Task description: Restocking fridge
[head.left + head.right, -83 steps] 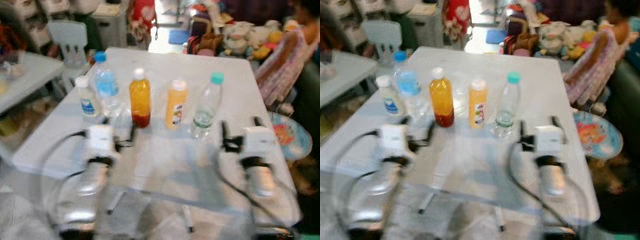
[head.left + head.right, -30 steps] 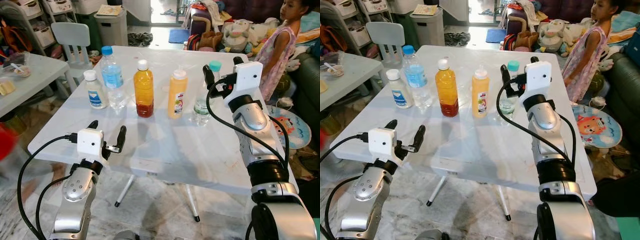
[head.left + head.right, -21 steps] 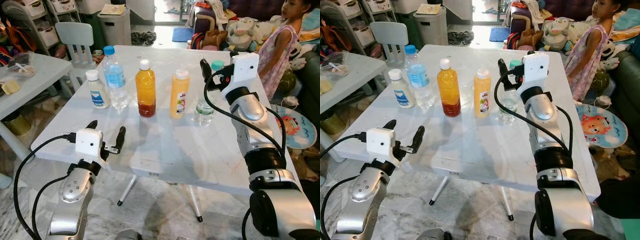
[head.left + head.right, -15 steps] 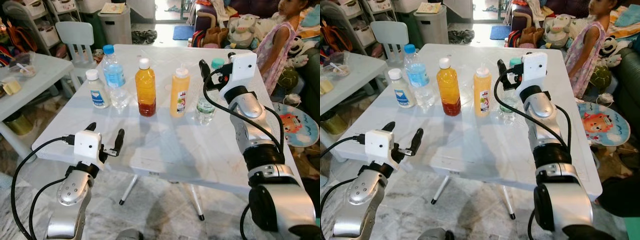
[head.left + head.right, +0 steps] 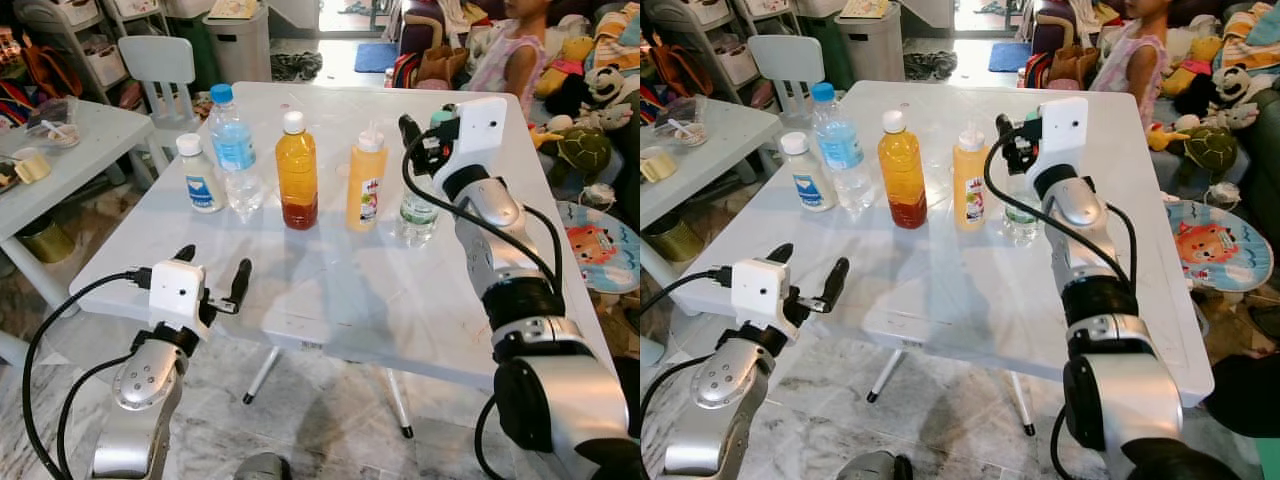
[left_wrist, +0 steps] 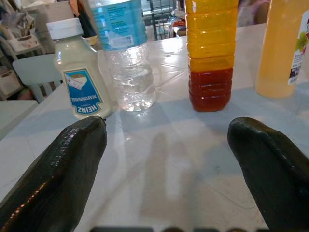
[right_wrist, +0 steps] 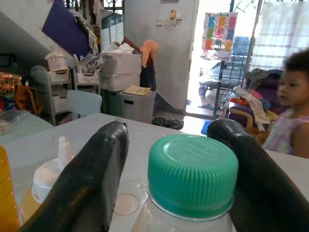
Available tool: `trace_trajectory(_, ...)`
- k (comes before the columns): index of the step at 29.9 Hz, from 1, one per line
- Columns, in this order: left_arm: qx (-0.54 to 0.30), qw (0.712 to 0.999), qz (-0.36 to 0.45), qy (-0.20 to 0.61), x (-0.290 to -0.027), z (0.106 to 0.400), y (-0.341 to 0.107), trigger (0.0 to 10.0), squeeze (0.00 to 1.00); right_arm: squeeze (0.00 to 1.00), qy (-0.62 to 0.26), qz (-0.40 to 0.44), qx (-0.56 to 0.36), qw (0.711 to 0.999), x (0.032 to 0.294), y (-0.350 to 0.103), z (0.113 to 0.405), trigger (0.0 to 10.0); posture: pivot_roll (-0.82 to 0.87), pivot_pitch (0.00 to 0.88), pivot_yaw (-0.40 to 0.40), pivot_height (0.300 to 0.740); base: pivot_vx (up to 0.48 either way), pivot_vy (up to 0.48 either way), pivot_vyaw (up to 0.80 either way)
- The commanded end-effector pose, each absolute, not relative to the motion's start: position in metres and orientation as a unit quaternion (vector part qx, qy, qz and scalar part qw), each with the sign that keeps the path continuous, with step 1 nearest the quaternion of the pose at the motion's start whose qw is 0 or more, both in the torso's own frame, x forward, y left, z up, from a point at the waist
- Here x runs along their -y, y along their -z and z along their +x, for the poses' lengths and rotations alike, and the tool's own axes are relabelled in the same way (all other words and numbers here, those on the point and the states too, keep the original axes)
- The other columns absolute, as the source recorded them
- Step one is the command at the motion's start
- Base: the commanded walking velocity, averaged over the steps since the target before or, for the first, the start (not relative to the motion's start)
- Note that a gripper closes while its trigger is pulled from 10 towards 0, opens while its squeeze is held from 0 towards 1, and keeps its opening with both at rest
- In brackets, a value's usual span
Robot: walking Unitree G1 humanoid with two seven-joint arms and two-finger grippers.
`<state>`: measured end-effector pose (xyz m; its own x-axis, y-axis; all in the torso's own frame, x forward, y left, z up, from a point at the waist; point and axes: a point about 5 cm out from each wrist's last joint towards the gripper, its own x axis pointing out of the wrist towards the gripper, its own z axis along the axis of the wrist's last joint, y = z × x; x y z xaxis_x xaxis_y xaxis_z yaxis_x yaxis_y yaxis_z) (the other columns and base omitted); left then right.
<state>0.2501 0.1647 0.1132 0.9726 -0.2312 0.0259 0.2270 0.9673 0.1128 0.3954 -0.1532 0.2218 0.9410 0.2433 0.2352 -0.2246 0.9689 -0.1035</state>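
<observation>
Bottles for restocking stand in a row across the white desk; nearest the robot, the left tool hovers spread and empty just short of the row, apparently waiting its turn. Beyond it stand the mayonnaise bottle, blue-capped water bottle, amber drink bottle and orange juice bottle. At the row's end the right tool straddles the green-capped bottle, fingers apart and not touching, seemingly aligned for a grasp, the juice bottle close alongside; a person stands beyond the desk.
</observation>
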Motion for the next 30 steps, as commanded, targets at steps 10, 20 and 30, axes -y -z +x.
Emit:
trace_trajectory(10,-0.01,0.994,0.081,0.074,-0.166,0.253,-0.106,10.0,0.0,0.0,-0.118,-0.036,0.088,0.988,0.152,-0.218,0.394,0.0,0.11,0.04,0.06,0.74,0.0,0.0,0.0)
trace_trajectory(20,0.003,0.996,0.074,0.057,-0.168,0.261,-0.11,10.0,0.0,0.0,-0.11,-0.034,0.053,0.992,0.155,-0.196,0.376,0.0,0.09,0.042,0.049,0.74,0.0,0.0,0.0)
trace_trajectory(30,0.0,0.997,0.066,0.04,-0.166,0.262,-0.107,10.0,0.0,0.0,-0.104,0.006,0.05,0.993,0.143,-0.176,0.338,10.0,0.07,0.019,0.014,0.74,-0.084,0.0,0.0)
